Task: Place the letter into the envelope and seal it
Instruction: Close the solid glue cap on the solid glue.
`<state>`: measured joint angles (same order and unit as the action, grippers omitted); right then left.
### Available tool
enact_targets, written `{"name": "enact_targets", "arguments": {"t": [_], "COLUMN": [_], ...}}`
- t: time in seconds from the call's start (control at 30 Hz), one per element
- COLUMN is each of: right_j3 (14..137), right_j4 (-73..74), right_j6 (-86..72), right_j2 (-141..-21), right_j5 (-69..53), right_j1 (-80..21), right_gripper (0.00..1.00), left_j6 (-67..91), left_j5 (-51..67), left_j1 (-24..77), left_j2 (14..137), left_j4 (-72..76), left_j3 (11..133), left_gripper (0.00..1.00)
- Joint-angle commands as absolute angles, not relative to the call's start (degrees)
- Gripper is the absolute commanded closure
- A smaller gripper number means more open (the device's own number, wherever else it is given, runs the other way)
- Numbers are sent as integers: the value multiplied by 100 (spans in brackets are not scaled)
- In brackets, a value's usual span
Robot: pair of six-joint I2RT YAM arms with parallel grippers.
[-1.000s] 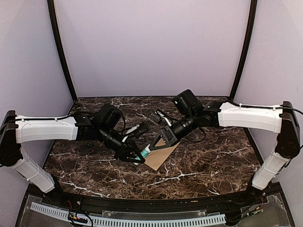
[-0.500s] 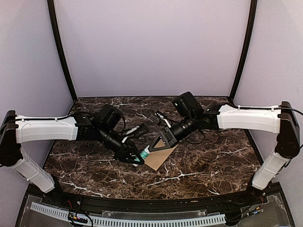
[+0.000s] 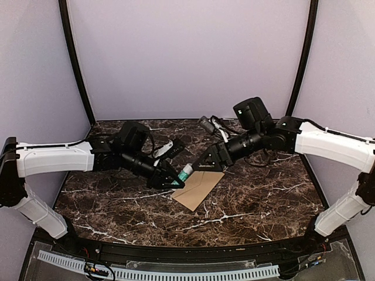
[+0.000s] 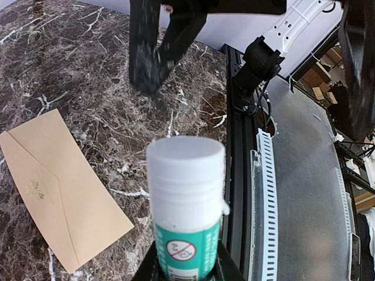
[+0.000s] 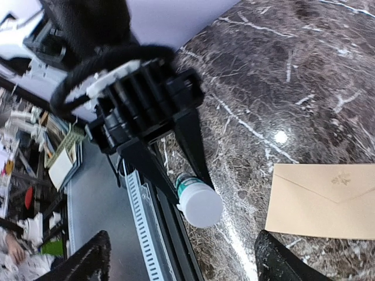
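Tan kraft paper lies nearest you: the envelope (image 3: 198, 189) rests flat on the marble table (image 3: 263, 199), flap folded down, with nothing pinning it. You cannot tell whether the letter is inside. Just beyond it, your left gripper (image 3: 174, 180) pinches the glue stick (image 3: 184, 173) by its labelled body, white cap (image 4: 186, 158) on. Farther back, your right gripper (image 3: 206, 166) hangs with its fingers spread wide, clear of the cap. Close on that cap off-centre and the stick could twist out of the left pinch. Press glue onto the loose envelope and it may slide.
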<state>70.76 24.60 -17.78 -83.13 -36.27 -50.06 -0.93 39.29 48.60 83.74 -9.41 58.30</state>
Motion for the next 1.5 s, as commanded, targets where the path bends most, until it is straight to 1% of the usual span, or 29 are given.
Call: {"name": "enact_targets", "arguments": {"t": [0.0,0.07,0.2,0.3,0.37,0.43,0.6,0.77,0.97,1.2,1.3,1.47], "right_j3": [7244,7141,6637,6113,5750,5489,5378,5753,6154,6404,6445,6532], "right_j4": [2662,2548,1656,742,103,-496,-1302,-1454,-1510,-1617,-1710,-1784], "right_j6": [-1525,-1608,-2262,-2826,-3118,-3329,-3526,-3403,-3181,-3051,-3066,-3076], "right_j2": [-7874,-7716,-7286,-7033,-6939,-6926,-7213,-7676,-8184,-8503,-8604,-8754], "right_j5": [-3035,-2849,-2029,-1639,-1589,-1467,-1087,-860,-951,-1193,-1227,-1257], "right_j1": [-4725,-4670,-4643,-4654,-4711,-4857,-5278,-5526,-5582,-5621,-5641,-5672], "right_gripper": [10,6,5,9,12,14,22,31,43,52,61,71], "left_j6": [307,629,1157,1431,1553,1611,1696,1771,1840,1916,1947,1973], "left_j5": [3266,2927,2141,1754,1536,1503,1622,1788,1923,2093,2121,2164], "left_j1": [4847,4851,4848,4843,4840,4842,4844,4843,4842,4847,4843,4843], "left_j2": [7945,7830,7659,7615,7639,7686,7882,7961,7979,8034,8054,8060], "left_j4": [-147,345,1465,2497,2957,3233,3462,3480,3545,3568,3599,3646], "left_j3": [5514,5343,5008,4712,4622,4612,4657,4640,4618,4632,4632,4636], "left_gripper": [100,100,100,100,100,100,100,100,100,100,100,100]}}
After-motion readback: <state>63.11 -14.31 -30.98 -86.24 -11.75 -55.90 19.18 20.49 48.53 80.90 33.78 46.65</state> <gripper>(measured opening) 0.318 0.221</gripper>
